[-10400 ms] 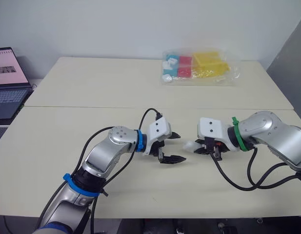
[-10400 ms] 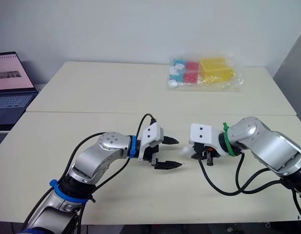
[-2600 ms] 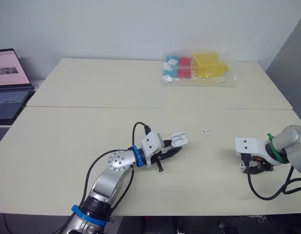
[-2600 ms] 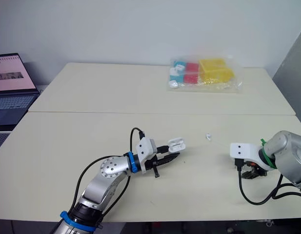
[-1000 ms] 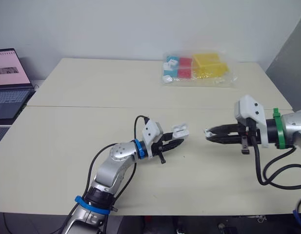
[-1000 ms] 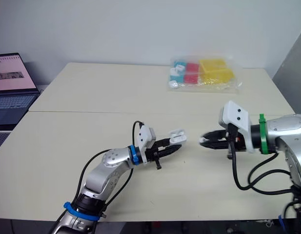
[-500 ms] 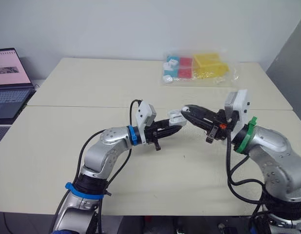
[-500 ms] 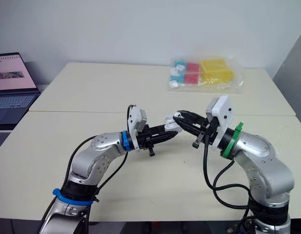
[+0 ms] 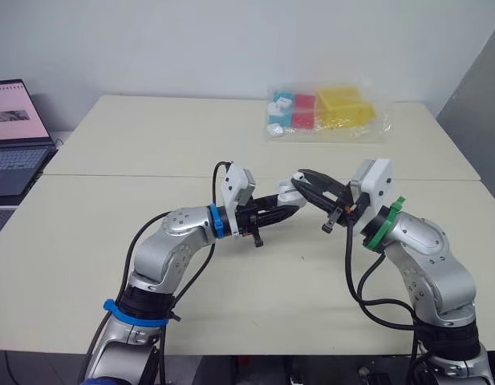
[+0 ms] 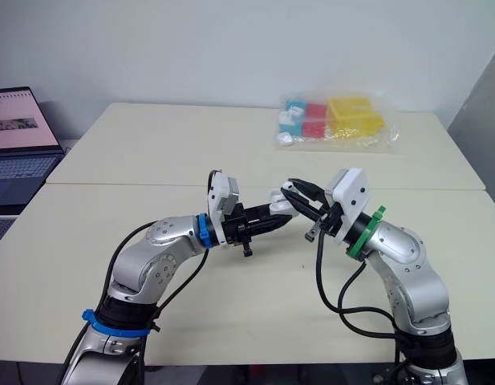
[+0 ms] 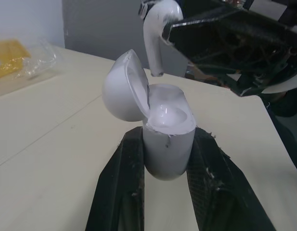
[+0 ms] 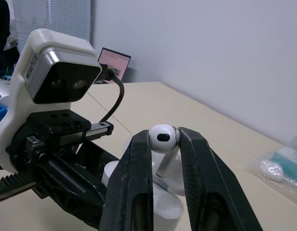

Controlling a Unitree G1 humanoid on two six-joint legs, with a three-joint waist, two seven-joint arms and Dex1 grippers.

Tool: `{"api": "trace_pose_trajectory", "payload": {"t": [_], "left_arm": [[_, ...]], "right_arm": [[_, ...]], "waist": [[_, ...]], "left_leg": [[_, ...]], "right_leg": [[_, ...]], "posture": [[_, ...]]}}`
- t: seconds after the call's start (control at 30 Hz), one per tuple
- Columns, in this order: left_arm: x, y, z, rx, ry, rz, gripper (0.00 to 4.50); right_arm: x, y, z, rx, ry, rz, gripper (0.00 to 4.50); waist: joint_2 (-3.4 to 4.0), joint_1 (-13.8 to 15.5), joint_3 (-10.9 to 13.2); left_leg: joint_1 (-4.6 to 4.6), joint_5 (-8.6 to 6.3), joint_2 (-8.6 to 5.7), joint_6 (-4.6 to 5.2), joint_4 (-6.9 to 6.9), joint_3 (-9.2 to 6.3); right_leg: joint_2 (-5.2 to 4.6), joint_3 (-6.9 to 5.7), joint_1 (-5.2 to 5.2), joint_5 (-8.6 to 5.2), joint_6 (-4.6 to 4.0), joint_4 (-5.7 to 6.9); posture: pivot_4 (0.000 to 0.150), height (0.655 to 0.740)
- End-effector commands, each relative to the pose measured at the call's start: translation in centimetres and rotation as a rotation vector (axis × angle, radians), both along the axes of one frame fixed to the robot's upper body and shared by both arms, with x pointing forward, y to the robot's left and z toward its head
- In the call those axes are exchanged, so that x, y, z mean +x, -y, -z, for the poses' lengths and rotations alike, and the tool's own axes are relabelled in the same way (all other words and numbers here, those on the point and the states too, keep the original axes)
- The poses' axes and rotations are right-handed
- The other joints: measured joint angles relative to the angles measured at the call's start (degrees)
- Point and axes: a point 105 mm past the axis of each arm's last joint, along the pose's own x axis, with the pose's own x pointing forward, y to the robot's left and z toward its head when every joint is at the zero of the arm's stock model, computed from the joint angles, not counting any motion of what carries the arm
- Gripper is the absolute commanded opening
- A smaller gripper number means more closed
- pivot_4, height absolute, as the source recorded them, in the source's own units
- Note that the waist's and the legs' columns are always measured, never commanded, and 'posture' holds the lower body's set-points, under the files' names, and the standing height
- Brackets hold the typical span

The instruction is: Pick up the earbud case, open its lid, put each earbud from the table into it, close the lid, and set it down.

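Head views: above the middle of the cream table (image 9: 135, 152) the two arms meet tip to tip. The left gripper (image 9: 287, 202) is closed on the white case (image 9: 288, 192), which it holds in the air. The right gripper (image 9: 302, 176) comes at it from the other side and a little higher. At the far edge lies a clear bag (image 9: 327, 112) of blue, red and yellow blocks, well apart from both arms. A laptop (image 9: 10, 136) stands open off the robot's left. The case and a white earbud are between the grippers.

Left wrist view: the case is glossy, rounded and upright. Its lid is hinged back and its mouth is open. The black fingers touch its body on both sides. A white earbud (image 11: 155, 29) hangs over the mouth with its stem down. The stem's tip is just above the rim, not yet inside.

Right wrist view: the jaws are narrow and pinch the earbud's round head. The stem points down at the case below.
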Motion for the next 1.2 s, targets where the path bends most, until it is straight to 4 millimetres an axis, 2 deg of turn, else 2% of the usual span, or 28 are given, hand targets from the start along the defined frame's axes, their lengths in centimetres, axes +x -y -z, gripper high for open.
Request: {"api": "trace_pose_trajectory", "payload": {"t": [0.03, 0.43, 0.8, 1.13, 1.2], "left_arm": [[-0.3, 0.0, -1.7, -0.026, 0.062, 0.009, 0.81], [-0.4, 0.1, -1.6, -0.022, 0.068, 0.011, 0.81], [-0.3, 0.5, -2.1, -0.034, 0.120, 0.002, 0.81], [-0.2, 0.4, -1.6, -0.020, 0.133, -0.003, 0.81], [-0.2, 0.4, -1.4, -0.016, 0.133, -0.007, 0.81]], "right_arm": [[-0.1, 0.4, -0.1, 0.006, 0.023, 0.016, 0.42], [0.2, 1.3, 0.8, -0.025, 0.017, 0.053, 0.42], [-0.5, 0.5, 1.8, -0.107, -0.038, 0.008, 0.42], [-0.5, 1.0, 1.1, -0.090, -0.048, 0.031, 3.97], [-0.7, 1.1, 0.7, -0.084, -0.047, 0.022, 4.50]], "waist": [[0.00, 0.0, 0.0], [0.00, 0.0, 0.0], [0.00, 0.0, 0.0], [0.00, 0.0, 0.0], [0.00, 0.0, 0.0]], "left_leg": [[0.00, 0.00, 0.00, 0.00, 0.00, 0.00], [0.00, 0.00, 0.00, 0.00, 0.00, 0.00], [0.00, 0.00, 0.00, 0.00, 0.00, 0.01], [-0.01, 0.00, 0.00, 0.00, -0.01, 0.01], [-0.02, 0.00, 0.00, 0.00, -0.01, 0.01]], "right_leg": [[0.00, -0.01, 0.00, 0.00, 0.00, 0.00], [0.00, 0.02, 0.00, 0.00, 0.00, -0.01], [0.00, 0.02, -0.01, 0.00, 0.00, -0.02], [-0.01, 0.05, -0.02, 0.00, 0.00, -0.04], [-0.01, 0.03, -0.02, 0.00, 0.00, -0.04]], "posture": [[0.150, 0.7354], [0.150, 0.7354], [0.150, 0.7354], [0.150, 0.7354], [0.150, 0.7354]]}}
